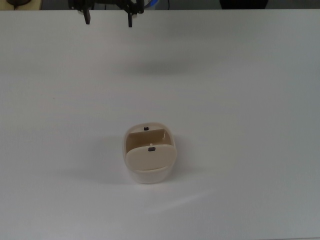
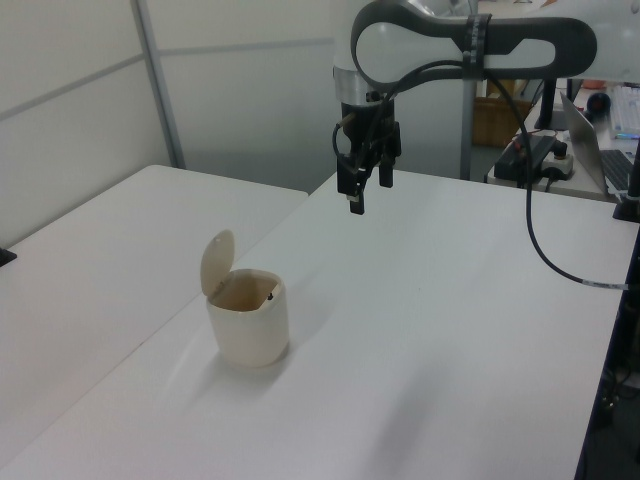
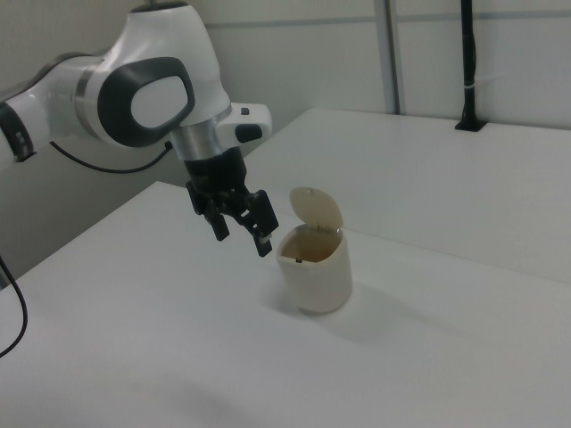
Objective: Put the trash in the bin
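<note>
The cream oval bin (image 1: pixel 149 170) stands on the white table, near the middle of the top view. Its flap lid (image 2: pixel 215 262) is tilted up, so the tan inside shows. No trash shows in any view. My gripper (image 1: pixel 108 22) hangs open at the top view's upper edge, well away from the bin. In the left view the gripper (image 2: pixel 366 196) is above the table, behind and to the right of the bin (image 2: pixel 248 322). In the right view the gripper (image 3: pixel 243 242) hovers just left of the bin (image 3: pixel 317 272), with nothing between its fingers.
A second white table (image 2: pixel 90 260) adjoins on the left view's left. A laptop (image 2: pixel 600 150) and cables sit at the left view's far right. A black post (image 3: pixel 467 62) stands at the back in the right view.
</note>
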